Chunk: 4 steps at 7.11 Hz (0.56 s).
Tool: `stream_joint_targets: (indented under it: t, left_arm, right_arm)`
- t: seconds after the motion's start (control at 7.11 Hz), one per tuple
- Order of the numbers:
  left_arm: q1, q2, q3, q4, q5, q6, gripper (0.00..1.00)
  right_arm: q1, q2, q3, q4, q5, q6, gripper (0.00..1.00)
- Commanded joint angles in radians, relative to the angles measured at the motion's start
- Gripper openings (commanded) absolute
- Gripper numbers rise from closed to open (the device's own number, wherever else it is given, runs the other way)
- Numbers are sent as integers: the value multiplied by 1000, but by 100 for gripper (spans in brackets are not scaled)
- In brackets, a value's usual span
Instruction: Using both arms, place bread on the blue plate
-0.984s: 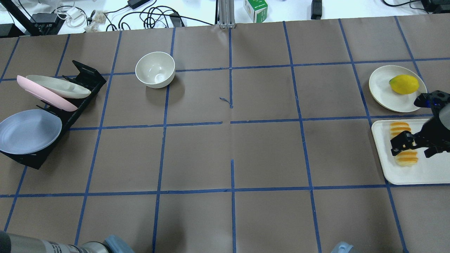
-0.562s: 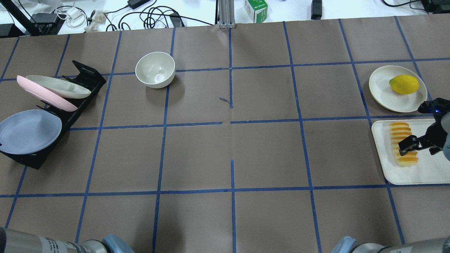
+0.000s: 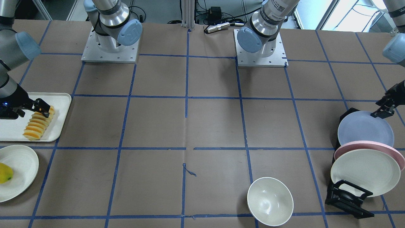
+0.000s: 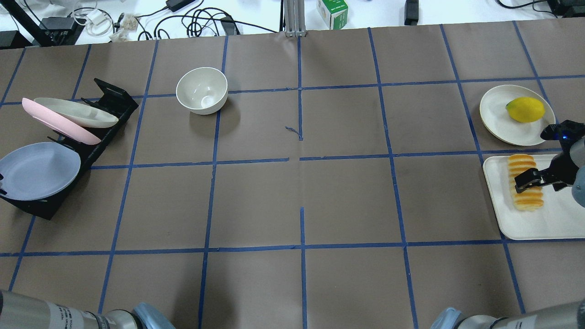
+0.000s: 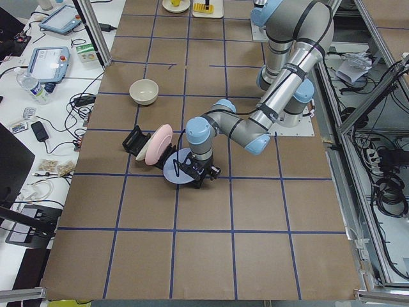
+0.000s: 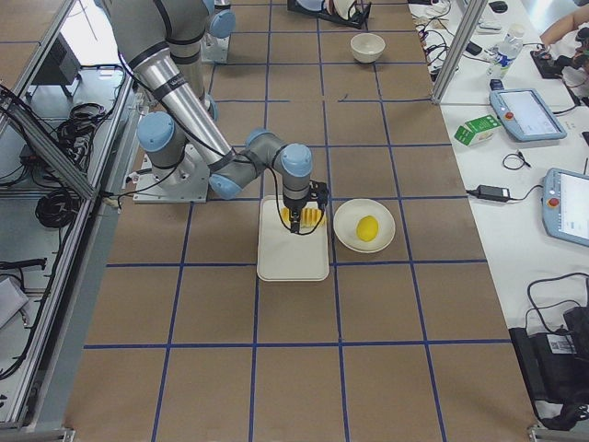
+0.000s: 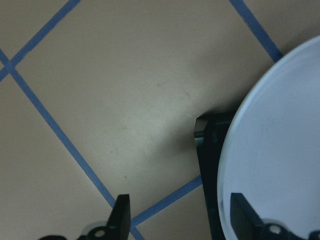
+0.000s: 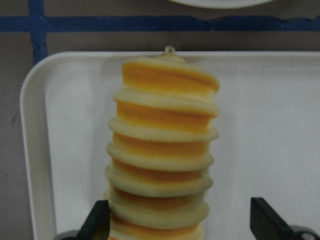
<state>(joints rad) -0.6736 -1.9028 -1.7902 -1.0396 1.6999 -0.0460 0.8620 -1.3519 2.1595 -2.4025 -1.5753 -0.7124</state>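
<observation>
We see the bread (image 4: 529, 201) lying lengthwise on the white tray (image 4: 548, 224), along the tray's side nearest the middle of the desk (image 4: 347, 201). The right gripper (image 8: 181, 222) hangs over the tray with its fingers (image 8: 98, 220) spread wide, one on each side of the loaf. In the wrist view one finger is just beside the bread and the other stands apart from it, so they grip nothing. Just beside the tray, on its side away from the robot, a round cream dish (image 4: 496, 114) carries a yellow fruit (image 4: 525, 109).

At the far end of the desk from the tray, the blue plate (image 4: 39, 171) leans in a black rack (image 4: 45, 208) that also holds a pink plate (image 4: 59, 123) and a cream-white plate (image 4: 77, 112). The left gripper (image 7: 182, 217) is at the blue plate's rim with its fingers (image 7: 121, 215) parted. One shows against the plate's face and the other against bare desk, and we cannot tell whether either touches the plate. A white bowl (image 4: 201, 90) sits between the tray and the rack.
</observation>
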Motion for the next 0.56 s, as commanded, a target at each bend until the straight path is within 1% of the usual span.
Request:
stream_joint_targets:
  t: [0.0,0.14,0.42]
  left_arm:
    - [6,-7,6,1,-8,3,15]
    - [6,-5,8,3,-2,6,1]
    - [6,-4,8,1,-29,2,0]
  right_arm:
    - [19,-24,-21,67,27,1,100]
    - [19,-16,-20,74,32,2,100]
    - [19,9,-23,72,34,2,100]
